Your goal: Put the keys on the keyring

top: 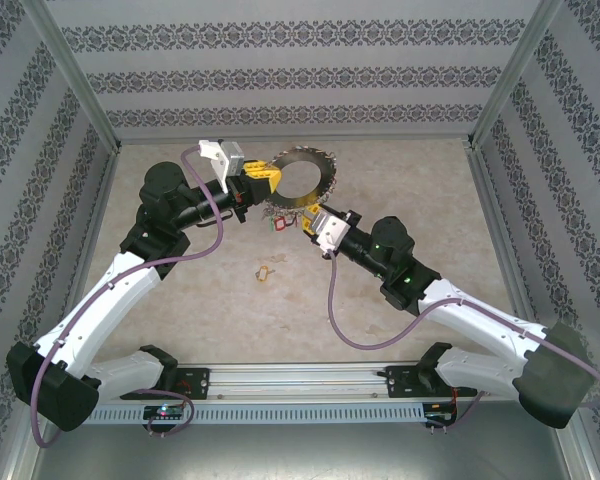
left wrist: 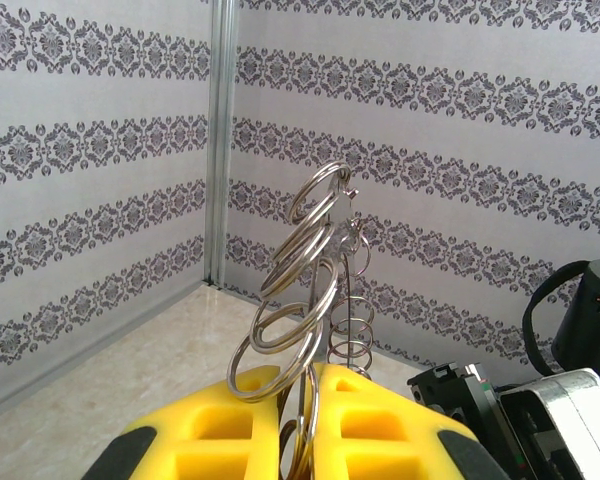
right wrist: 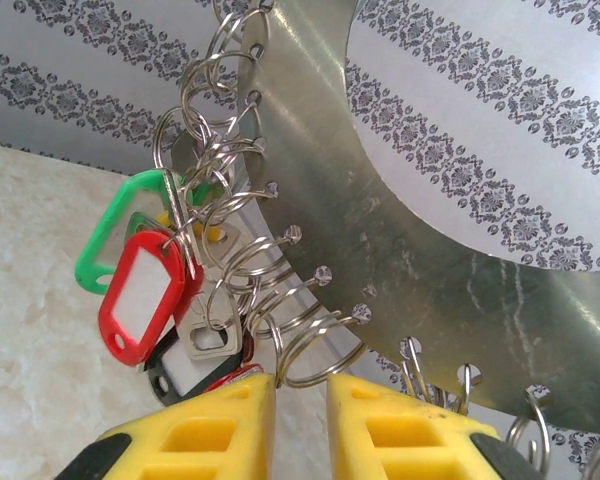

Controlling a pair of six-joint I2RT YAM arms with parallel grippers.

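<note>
A: Left side first?
B: The left gripper (top: pixel 258 180) is pressed together on the left rim of the keyring (top: pixel 332 172). The hoop stands edge-on between its pads, with split rings (left wrist: pixel 305 270) fanning up the rim.

A: Keys?
B: A loose tan key (top: pixel 264 271) lies flat on the table (top: pixel 200 300), well below the keyring and apart from it. The tagged keys (top: pixel 277 222), with a red tag (right wrist: pixel 140 295) and a green tag (right wrist: pixel 100 245), hang off split rings at the keyring's lower left edge.

A: Right side?
B: The right gripper (top: pixel 310 215) is just under the keyring's lower edge. Its fingers are slightly parted, with a gap showing. A split ring sits at the tips, but nothing is clearly pinched.

A: Handling?
B: My guess is that the hoop is stiff, slick sheet metal, so it's best pinched flat on bare rim between rings. The rings look thin and springy. The keys look light and likely to swing. The tan key lies low on the table, so take it by the edges of its head.
</note>
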